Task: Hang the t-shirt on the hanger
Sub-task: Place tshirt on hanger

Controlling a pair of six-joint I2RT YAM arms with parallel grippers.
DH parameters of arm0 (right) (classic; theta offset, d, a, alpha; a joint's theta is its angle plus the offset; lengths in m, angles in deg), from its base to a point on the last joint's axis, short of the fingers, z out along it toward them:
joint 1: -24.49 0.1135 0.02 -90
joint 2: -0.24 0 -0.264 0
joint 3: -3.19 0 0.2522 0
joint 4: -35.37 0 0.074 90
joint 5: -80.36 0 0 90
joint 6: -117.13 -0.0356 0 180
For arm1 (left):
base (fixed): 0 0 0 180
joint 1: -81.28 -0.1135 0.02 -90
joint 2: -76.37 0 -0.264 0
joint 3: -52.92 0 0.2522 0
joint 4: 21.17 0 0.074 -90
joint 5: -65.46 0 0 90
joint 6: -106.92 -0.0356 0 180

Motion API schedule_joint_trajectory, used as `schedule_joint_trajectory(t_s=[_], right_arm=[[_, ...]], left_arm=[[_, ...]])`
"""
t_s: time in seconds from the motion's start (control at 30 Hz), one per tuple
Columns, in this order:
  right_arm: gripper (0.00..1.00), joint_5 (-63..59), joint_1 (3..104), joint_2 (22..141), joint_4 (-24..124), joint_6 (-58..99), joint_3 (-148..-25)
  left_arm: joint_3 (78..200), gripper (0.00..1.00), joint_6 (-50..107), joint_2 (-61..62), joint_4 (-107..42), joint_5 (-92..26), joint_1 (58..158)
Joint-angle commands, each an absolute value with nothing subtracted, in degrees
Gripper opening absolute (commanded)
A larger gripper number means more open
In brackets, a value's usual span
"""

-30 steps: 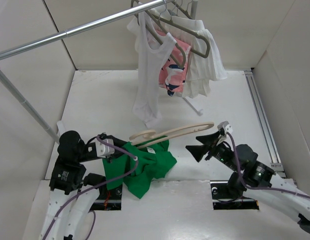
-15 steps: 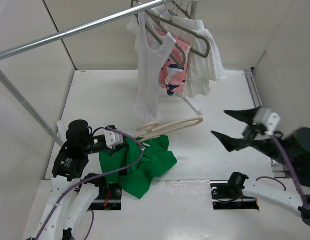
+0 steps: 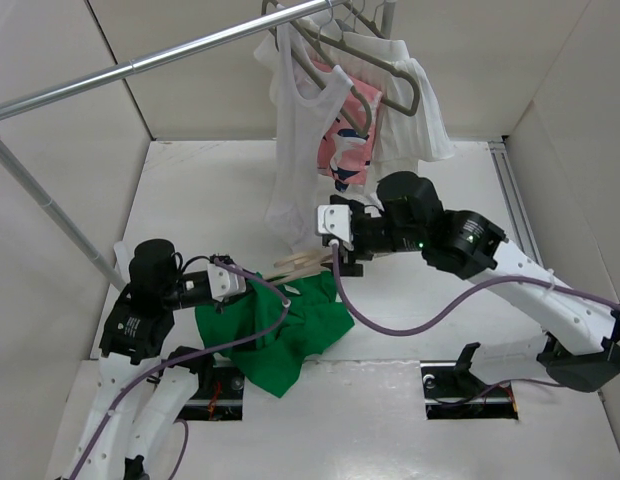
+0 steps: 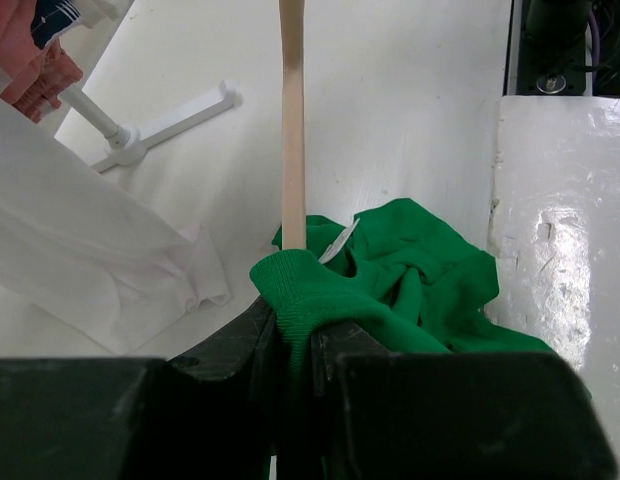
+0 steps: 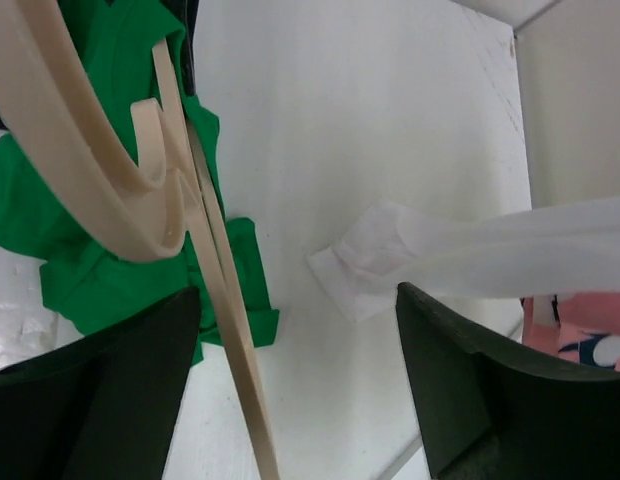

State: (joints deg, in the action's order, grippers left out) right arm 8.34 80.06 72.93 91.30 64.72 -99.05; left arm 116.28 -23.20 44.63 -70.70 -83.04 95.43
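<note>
The left claw (image 3: 262,287) is pressing its fingers together on the ribbed edge of the bright green t-shirt (image 3: 295,330), lifting that edge a little. The rest of the cloth is lying crumpled on the white surface (image 3: 200,200), near the front edge and beside the left arm. In the left wrist view the cream hanger (image 4: 292,140) is running straight down into the same narrow gap between the fingers (image 4: 240,350). I cannot tell whether it is being clamped along with the fabric. A small white neck label (image 4: 340,241) is showing just beside it.

The right claw (image 3: 347,262) is reaching across to the hanger's middle with its fingers spread wide. In its wrist view one thin hanger arm is passing between the two dark fingers (image 5: 100,390), close to one of them, while the hook is curling over the green cloth. Behind, a white tank top (image 3: 295,150) and a pink patterned garment (image 3: 342,150) are hanging from grey-brown hangers (image 3: 382,78) on a metal rail (image 3: 170,55).
</note>
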Motion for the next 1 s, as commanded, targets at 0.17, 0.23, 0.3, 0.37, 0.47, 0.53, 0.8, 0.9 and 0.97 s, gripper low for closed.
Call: schedule_joint_trajectory(t_s=[0.17, 0.23, 0.3, 0.37, 0.47, 0.53, 0.8, 0.9, 0.97], right_arm=[[0.55, 9.61, 80.21, 76.45, 88.34, 66.69, -97.41], [0.53, 10.22, 80.21, 76.45, 87.11, 66.16, -95.65], [0.44, 11.63, 80.21, 75.40, 85.01, 66.16, -93.81], [0.42, 12.16, 80.21, 75.39, 83.77, 65.64, -92.75], [0.17, 12.69, 80.21, 76.09, 82.18, 64.32, -92.04], [0.00, 12.69, 80.21, 76.09, 79.04, 63.18, -91.17], [0.00, 14.97, 83.02, 76.09, 68.13, 60.10, -90.64], [0.00, 16.28, 83.03, 76.09, 64.79, 58.87, -90.64], [0.00, 17.16, 83.55, 76.62, 63.99, 58.86, -90.64]], left_arm=[[118.18, 0.00, -21.06, 45.09, -66.49, -86.50, 95.43], [118.18, 0.00, -19.13, 45.09, -65.08, -87.73, 95.43], [118.18, 0.00, -17.54, 45.09, -63.76, -87.73, 95.43], [118.18, 0.00, -17.54, 45.09, -63.06, -88.78, 95.43], [117.66, 0.00, -16.92, 45.09, -62.53, -89.31, 95.43], [117.66, 0.00, -16.92, 45.09, -62.53, -89.31, 95.43], [115.90, 0.11, -16.22, 46.23, -61.91, -88.08, 95.43], [115.90, 0.12, -16.83, 46.23, -61.91, -90.01, 95.43], [115.90, 0.14, -17.62, 45.71, -61.91, -92.73, 95.43]])
